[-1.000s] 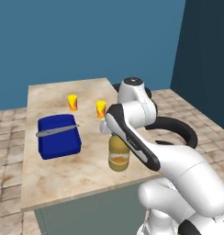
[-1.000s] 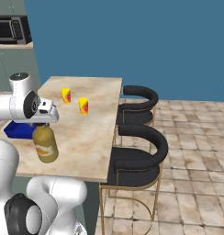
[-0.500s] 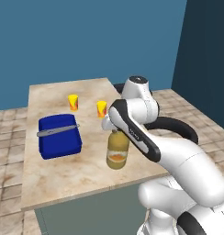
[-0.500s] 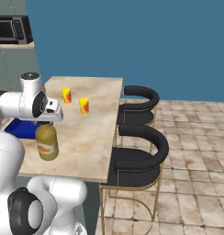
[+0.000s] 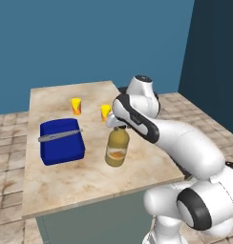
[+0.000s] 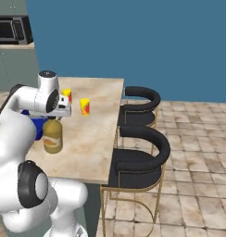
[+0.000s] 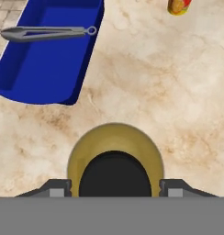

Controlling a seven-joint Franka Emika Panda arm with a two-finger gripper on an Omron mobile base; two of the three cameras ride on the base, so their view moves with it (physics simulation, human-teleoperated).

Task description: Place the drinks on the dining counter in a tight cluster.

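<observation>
Gripper (image 7: 114, 189) is hovering directly over the black cap of the amber bottle (image 5: 117, 147), its two dark fingertips (image 7: 57, 188) standing on either side of the bottle's shoulders. The fingers are holding the bottle.

Amber bottle is hanging from the gripper over the dining counter (image 5: 85, 178), roughly mid-width and toward the near half of the top. To its left a blue container (image 5: 61, 142) is sitting, with grey tongs (image 7: 46, 32) lying across its top; a strip of bare marble is separating the two. Beyond the bottle, two small yellow cups (image 5: 76, 106) are standing well apart from it, with open surface around them.

Counter's right edge is running along two black stools (image 6: 140, 154) with gold legs. Near edge is lying a little in front of the bottle.

Bottle's orange label is showing no legible writing.
</observation>
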